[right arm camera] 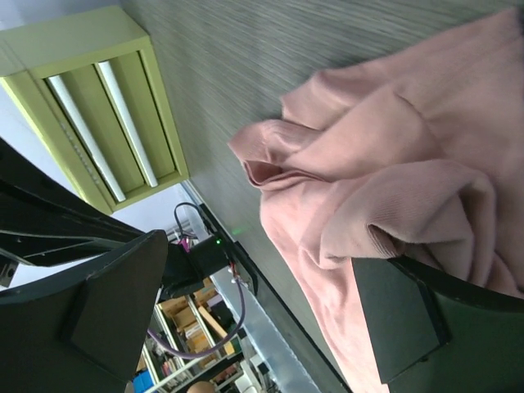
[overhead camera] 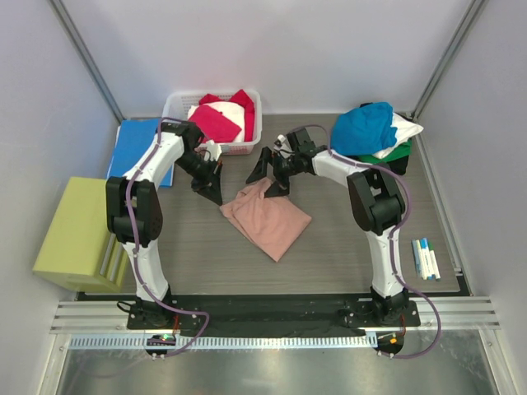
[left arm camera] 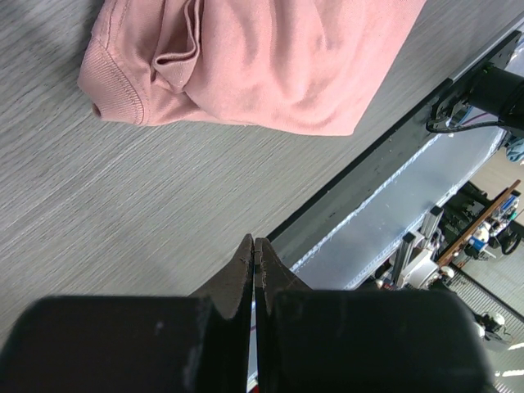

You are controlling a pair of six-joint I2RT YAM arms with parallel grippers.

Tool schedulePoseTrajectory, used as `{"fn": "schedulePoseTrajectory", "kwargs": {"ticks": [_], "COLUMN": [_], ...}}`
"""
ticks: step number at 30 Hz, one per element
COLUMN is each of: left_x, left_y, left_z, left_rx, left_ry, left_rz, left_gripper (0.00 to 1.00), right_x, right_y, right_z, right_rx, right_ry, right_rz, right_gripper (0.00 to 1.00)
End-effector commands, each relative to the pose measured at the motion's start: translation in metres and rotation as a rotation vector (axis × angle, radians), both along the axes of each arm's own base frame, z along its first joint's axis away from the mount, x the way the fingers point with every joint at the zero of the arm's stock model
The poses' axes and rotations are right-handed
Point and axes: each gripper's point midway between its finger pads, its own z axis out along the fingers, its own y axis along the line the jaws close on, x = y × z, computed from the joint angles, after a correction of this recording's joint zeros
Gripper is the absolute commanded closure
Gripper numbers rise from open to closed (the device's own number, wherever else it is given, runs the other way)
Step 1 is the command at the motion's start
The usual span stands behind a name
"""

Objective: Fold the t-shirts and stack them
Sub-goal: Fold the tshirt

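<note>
A dusty-pink t-shirt (overhead camera: 268, 216) lies crumpled in the middle of the table, with no print showing. My left gripper (overhead camera: 212, 191) hangs just left of its upper corner, shut with nothing between the fingers; in the left wrist view its tips (left arm camera: 255, 244) are apart from the pink cloth (left arm camera: 270, 57). My right gripper (overhead camera: 268, 177) is open wide over the shirt's far edge. In the right wrist view a bunched fold of the shirt (right arm camera: 393, 164) rests against one finger (right arm camera: 401, 319), and the gripper (right arm camera: 262, 311) holds nothing.
A white basket (overhead camera: 174, 105) at the back holds magenta and white tees. A pile topped by a teal-blue tee (overhead camera: 369, 127) sits back right. A blue folder (overhead camera: 136, 148) and yellow-green box (overhead camera: 78, 234) are on the left; markers (overhead camera: 426, 259) lie front right.
</note>
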Motion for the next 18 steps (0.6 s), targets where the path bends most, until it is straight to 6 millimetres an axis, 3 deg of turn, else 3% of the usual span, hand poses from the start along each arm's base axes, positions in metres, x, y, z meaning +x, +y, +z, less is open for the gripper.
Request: {"fn": "schedulePoseTrajectory", "kwargs": {"ticks": [1, 5, 9, 13, 14, 16, 17, 18], "left_x": [-0.017, -0.017, -0.018, -0.02, -0.02, -0.021, -0.021, -0.021], "left_y": [0.002, 0.002, 0.002, 0.003, 0.003, 0.003, 0.002, 0.002], "left_z": [0.009, 0.009, 0.011, 0.014, 0.015, 0.016, 0.016, 0.016], "left_rx": [0.004, 0.005, 0.001, 0.002, -0.001, -0.001, -0.004, -0.001], "left_ry": [0.042, 0.045, 0.039, 0.036, 0.032, 0.032, 0.031, 0.029], "left_rz": [-0.015, -0.014, -0.017, -0.018, -0.02, -0.02, -0.021, -0.023], "left_gripper": [1.0, 1.0, 1.0, 1.0, 1.0, 1.0, 1.0, 1.0], "right_x": [0.009, 0.01, 0.003, 0.002, 0.003, 0.006, 0.008, 0.013], "right_y": [0.024, 0.022, 0.012, -0.005, -0.008, -0.004, 0.0, 0.005], "right_z": [0.034, 0.0, -0.065, -0.109, -0.111, -0.089, -0.074, -0.038], "right_rx": [0.091, 0.062, -0.001, -0.05, -0.051, -0.014, 0.007, 0.048], "right_ry": [-0.094, -0.04, 0.062, 0.112, 0.121, 0.099, 0.075, 0.013], "right_rz": [0.025, 0.021, -0.004, -0.042, -0.049, -0.041, -0.033, -0.026], "right_gripper": [0.0, 0.0, 0.0, 0.0, 0.0, 0.0, 0.0, 0.0]}}
